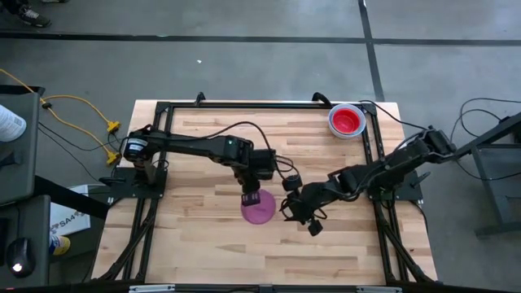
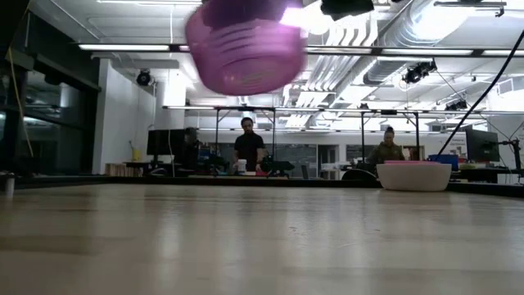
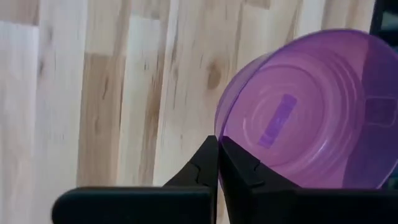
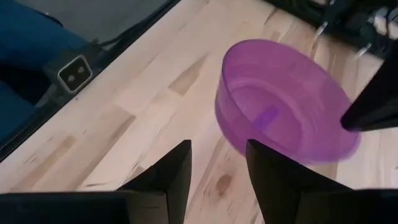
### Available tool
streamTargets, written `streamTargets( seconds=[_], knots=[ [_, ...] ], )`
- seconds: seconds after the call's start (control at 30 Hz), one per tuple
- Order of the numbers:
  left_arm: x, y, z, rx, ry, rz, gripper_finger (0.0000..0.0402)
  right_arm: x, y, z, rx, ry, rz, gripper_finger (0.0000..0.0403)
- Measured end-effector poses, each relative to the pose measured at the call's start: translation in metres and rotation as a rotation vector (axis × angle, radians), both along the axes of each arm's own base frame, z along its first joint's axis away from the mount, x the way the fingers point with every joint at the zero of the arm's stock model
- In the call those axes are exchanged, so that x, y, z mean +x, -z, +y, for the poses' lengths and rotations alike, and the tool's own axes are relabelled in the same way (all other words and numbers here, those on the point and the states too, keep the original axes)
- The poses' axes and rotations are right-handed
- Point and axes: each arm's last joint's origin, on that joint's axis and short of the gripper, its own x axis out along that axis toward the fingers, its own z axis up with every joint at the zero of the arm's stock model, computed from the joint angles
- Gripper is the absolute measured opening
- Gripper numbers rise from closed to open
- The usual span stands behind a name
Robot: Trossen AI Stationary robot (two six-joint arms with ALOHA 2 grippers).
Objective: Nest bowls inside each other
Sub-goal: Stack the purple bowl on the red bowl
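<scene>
I see a grey floor [image 1: 244, 69] around the table [image 1: 203, 244]. Beyond it, ceiling lights [image 2: 131, 47], ducts [image 2: 409, 33], and two people at benches.

Bowls in sight: one purple bowl [image 1: 259, 208] and one nested stack [image 1: 348, 120] at the table's far right corner. From above the stack shows a red bowl inside a white one; how many more sit in it cannot be told.

Robot arms: two. Grippers: two, the left gripper [image 1: 249, 196] and the right gripper [image 1: 295, 214].

Tables: one wooden table [image 1: 203, 244].

People in the room beyond the table, low view: two clear figures, one person standing [image 2: 248, 147] and one person seated [image 2: 387, 151]. A possible third darker shape left of them is too dim to count.

Yellow cables off the table's left side: one bundle [image 1: 77, 114]; strands cannot be counted.
</scene>
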Motion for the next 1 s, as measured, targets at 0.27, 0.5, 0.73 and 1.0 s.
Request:
streamTargets(
  seconds=[0.27, 0.5, 0.73, 1.0],
  knots=[
    [-0.003, -0.006, 0.000, 0.026, 0.054, 0.015, 0.0000, 0.004, -0.019, 0.003, -0.056, 0.009, -0.029, 0.0146],
    [-0.003, -0.006, 0.000, 0.034, 0.073, 0.004, 0.0000, 0.004, -0.025, 0.002, -0.074, -0.006, -0.038, 0.0146],
    [-0.001, -0.005, 0.003, 0.030, 0.068, 0.004, 0.0000, 0.005, -0.025, 0.001, -0.090, -0.014, -0.045, 0.0146],
    [0.006, 0.004, 0.014, 0.004, 0.065, 0.063, 0.0000, 0.007, -0.025, -0.004, -0.078, -0.018, -0.039, 0.0146]
  ],
)
